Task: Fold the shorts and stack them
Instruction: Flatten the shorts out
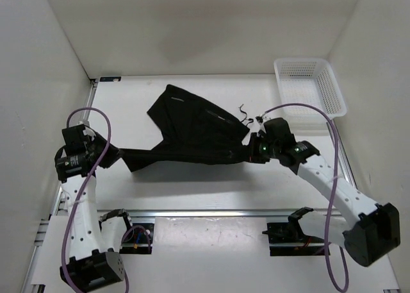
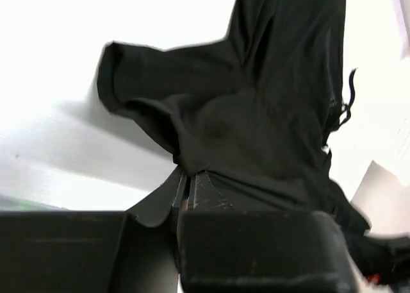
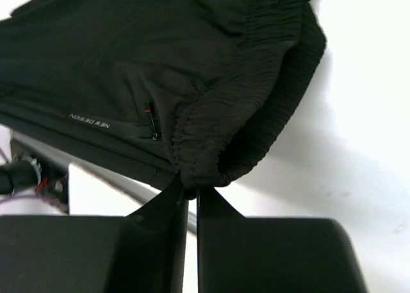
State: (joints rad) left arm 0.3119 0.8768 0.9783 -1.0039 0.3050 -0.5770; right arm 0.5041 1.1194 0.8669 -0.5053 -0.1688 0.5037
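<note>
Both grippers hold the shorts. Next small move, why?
Probably open both grippers, letting go of the shorts: left gripper and right gripper are shut on fabric, near edge taut between them, rest lying on the table.

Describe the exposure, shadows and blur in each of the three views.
Top external: even light, sharp, only a faint shadow beside the shorts on the white table. Left wrist: table blown out to white, the black fabric soft and nearly without detail. Right wrist: sharpest, waistband gathers and small print clear, soft shadow to the fabric's right.
</note>
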